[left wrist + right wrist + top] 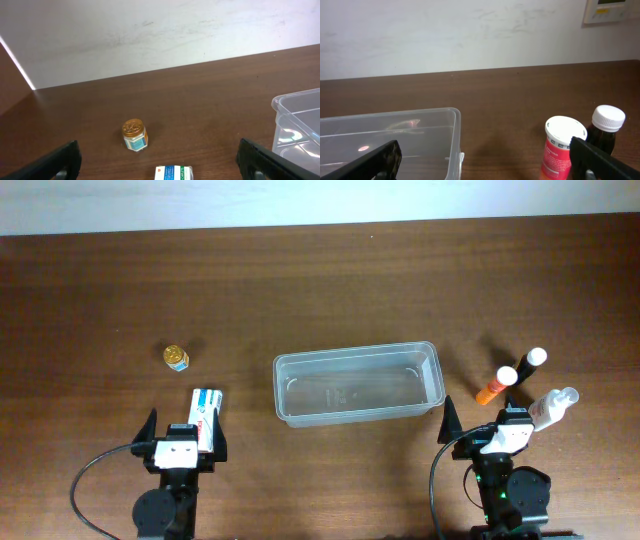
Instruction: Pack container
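The container (358, 384), a clear shallow plastic tub, sits mid-table and holds nothing; its corner shows in the left wrist view (300, 127) and in the right wrist view (395, 137). A small jar with a gold lid (177, 358) stands to its left, also in the left wrist view (134, 135). A white, blue and green caplet box (206, 411) lies in front of my open left gripper (160, 162). An orange bottle (499, 385) and a dark bottle (528, 367), both white-capped, stand right of the tub, beside my open right gripper (487, 160). A white bottle (553, 406) stands by them.
The dark wooden table (320, 290) runs back to a white wall (150, 35). Both arm bases sit at the front edge, left (175, 490) and right (510, 485).
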`<state>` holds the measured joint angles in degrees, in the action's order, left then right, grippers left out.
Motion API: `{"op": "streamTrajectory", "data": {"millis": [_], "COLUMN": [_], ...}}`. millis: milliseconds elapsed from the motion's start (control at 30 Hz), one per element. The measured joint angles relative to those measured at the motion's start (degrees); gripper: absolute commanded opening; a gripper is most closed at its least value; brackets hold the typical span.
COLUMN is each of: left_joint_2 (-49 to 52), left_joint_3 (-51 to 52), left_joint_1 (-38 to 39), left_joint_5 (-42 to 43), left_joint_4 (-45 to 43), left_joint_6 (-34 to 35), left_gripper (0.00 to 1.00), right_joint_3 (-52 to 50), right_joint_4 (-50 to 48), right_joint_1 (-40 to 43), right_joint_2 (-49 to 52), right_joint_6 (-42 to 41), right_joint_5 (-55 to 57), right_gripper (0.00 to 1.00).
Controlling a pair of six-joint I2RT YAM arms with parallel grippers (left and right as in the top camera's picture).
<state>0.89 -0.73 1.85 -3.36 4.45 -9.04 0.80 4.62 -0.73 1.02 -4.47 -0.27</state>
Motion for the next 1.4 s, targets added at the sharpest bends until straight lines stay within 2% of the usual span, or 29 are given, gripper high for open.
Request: {"op": "streamTrajectory", "data": {"millis": [500, 633, 833, 1000, 1167, 1267, 1400], "left_joint_2": [0.0, 0.0, 0.39, 5.88, 18.14, 29.35, 44.35], "left_joint_3": [0.0, 0.0, -2.93, -11.76, -23.91, -33.88, -47.06], "left_joint_1": [0.0, 0.0, 0.0, 0.0, 0.0, 0.0, 0.0], "left_joint_5": [0.0, 0.04, 0.2, 0.2, 0.17, 0.17, 0.17], "left_joint_4": [-0.59, -0.17, 4.94, 8.41, 9.77, 16.85, 31.04], "left_joint_6": [0.13, 4.79, 8.31, 8.9, 8.9, 8.9, 8.92], "left_gripper": [0.99, 0.99, 0.99, 0.99, 0.99, 0.99, 0.99], "right_joint_3": [0.0, 0.07, 5.6, 20.96, 41.99, 57.07, 68.94], "right_joint_4": [0.0, 0.35, 9.7, 19.91, 33.35, 44.81, 52.81], "right_joint_1": [0.0, 0.0, 0.0, 0.02, 0.02, 0.13, 0.22], "right_joint_2": [0.0, 0.0, 3.28, 14.88, 33.38, 47.34, 58.97], "right_joint_6": [-0.92, -2.69, -3.26, -3.26, -3.23, -3.23, -3.21], "right_joint_5": [-0.02, -0.04, 0.42, 2.16, 2.8, 3.17, 3.28], "right_gripper": [0.98, 0.98, 0.98, 0.98, 0.98, 0.98, 0.98]}}
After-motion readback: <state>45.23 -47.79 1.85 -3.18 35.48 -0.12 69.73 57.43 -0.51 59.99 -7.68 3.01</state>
